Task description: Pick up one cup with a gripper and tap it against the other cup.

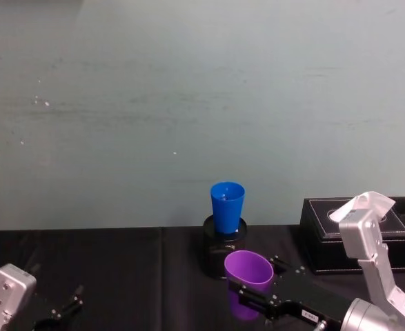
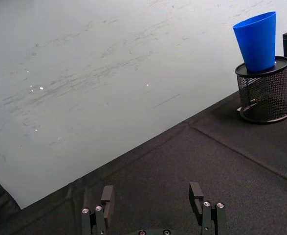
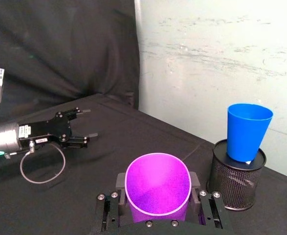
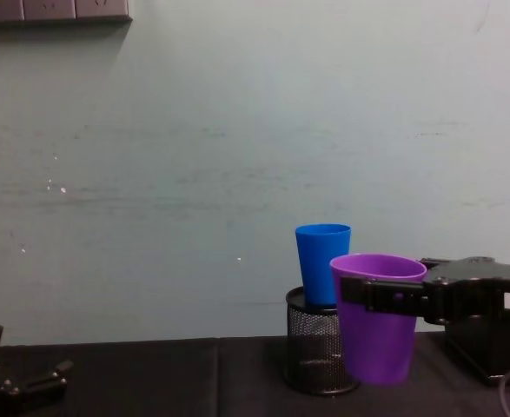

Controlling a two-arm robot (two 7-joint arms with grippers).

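The right gripper is closed on the purple cup, one finger on each side just under the rim. The cup looks like light, thin, smooth plastic, likely slippery and easily squashed, so a gentle pinch high up suits it. Its long axis stands near upright, mouth up. Just beyond the fingertips, the blue cup sits mouth-up on an upturned mesh pen holder. The left gripper rests open, well off to the side.
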